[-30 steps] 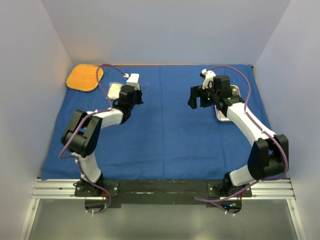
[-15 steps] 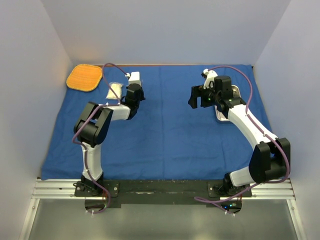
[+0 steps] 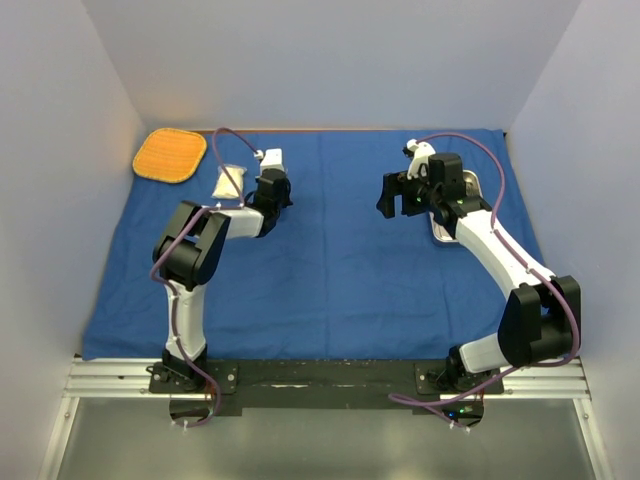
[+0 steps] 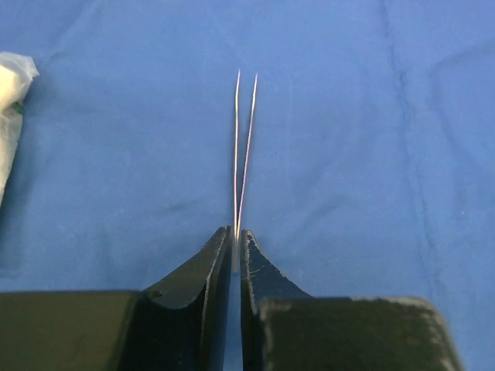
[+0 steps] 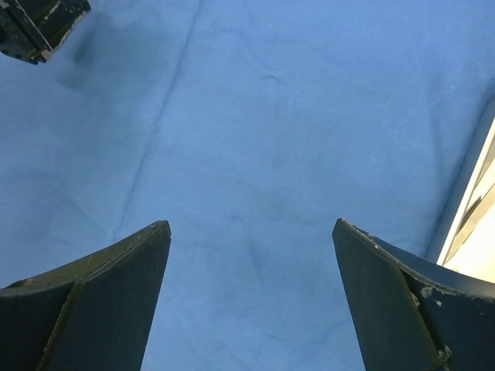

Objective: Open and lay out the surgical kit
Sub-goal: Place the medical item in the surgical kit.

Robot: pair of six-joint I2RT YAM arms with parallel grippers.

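Observation:
The blue cloth wrap (image 3: 340, 270) lies spread flat over the table. My left gripper (image 3: 272, 190) is low over its far left part. In the left wrist view its jaws (image 4: 236, 232) stand almost together around the back end of the slim metal forceps (image 4: 242, 154), whose two tips point away, slightly apart. The white gauze pack (image 3: 228, 182) lies just left of it (image 4: 9, 108). My right gripper (image 3: 397, 205) hovers open over bare cloth (image 5: 251, 224). The steel tray (image 3: 468, 185) sits to the right of it, its edge showing at the right (image 5: 472, 224). No scissors are in view.
An orange rounded-square mat (image 3: 170, 155) lies at the far left corner, on the cloth. Grey walls close in the table on three sides. A dark part of the left arm (image 5: 39, 23) shows at the top left of the right wrist view.
The left arm's elbow has swung inward and its gripper has shifted slightly right, uncovering the gauze pack. Its jaws have eased a little. The right arm has stayed put.

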